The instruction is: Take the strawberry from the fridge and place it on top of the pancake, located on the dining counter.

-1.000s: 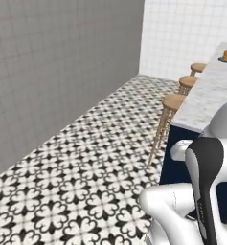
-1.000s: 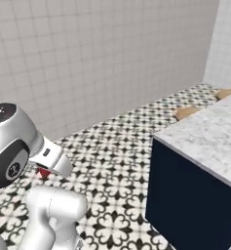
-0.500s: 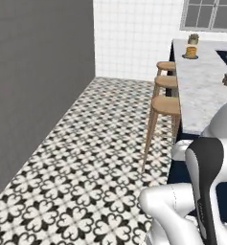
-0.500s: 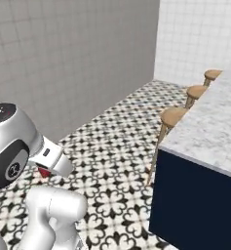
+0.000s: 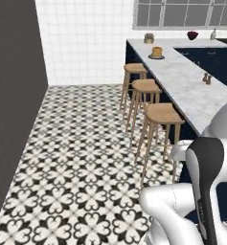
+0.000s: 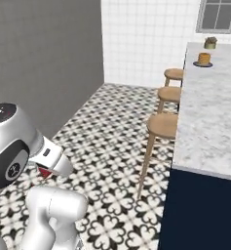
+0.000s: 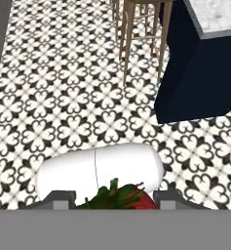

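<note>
Strawberry (image 7: 129, 199) sits pinched between the gripper (image 7: 116, 201) jaws at bottom centre, carried low toward the pancake (image 5: 157, 51) far up the dining counter (image 5: 182, 81).

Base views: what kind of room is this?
Probably a home kitchen with a dining bar: a long marble dining counter on a navy base, round wooden stools along it, the pancake on a plate, patterned floor tiles.
</note>
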Motion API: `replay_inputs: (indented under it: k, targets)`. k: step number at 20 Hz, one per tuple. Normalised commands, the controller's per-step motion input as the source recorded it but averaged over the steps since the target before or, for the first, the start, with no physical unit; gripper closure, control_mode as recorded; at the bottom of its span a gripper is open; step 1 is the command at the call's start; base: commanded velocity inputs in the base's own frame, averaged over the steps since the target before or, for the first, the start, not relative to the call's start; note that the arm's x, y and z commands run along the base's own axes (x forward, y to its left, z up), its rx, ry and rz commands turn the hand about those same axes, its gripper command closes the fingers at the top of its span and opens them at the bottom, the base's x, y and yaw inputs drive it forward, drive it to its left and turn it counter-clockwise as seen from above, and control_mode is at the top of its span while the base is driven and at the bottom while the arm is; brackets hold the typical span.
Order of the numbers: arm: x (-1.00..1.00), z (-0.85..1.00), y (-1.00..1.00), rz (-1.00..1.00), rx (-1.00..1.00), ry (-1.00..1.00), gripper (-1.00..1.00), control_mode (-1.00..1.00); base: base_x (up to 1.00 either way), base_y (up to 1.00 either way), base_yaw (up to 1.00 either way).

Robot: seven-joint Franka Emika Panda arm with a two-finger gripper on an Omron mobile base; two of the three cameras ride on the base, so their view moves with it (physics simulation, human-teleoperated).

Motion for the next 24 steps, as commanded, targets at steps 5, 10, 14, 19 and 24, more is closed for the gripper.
replay_inputs:
  k: [5, 10, 14, 19, 24]
  targets:
    - [0.0, 0.0, 0.0, 0.0, 0.0, 0.0, 1.0, 1.0, 1.0, 1.0, -0.52]
    - [0.0, 0.0, 0.0, 0.0, 0.0, 0.0, 1.0, 1.0, 1.0, 0.95, -0.55]
    - [0.0, 0.0, 0.0, 0.0, 0.0, 0.0, 1.0, 1.0, 1.0, 0.92, -0.57]
    - [0.0, 0.0, 0.0, 0.0, 0.0, 0.0, 1.0, 1.0, 0.95, 0.94, -0.58]
    - [0.0, 0.0, 0.0, 0.0, 0.0, 0.0, 1.0, 1.0, 0.74, 0.98, -0.55]
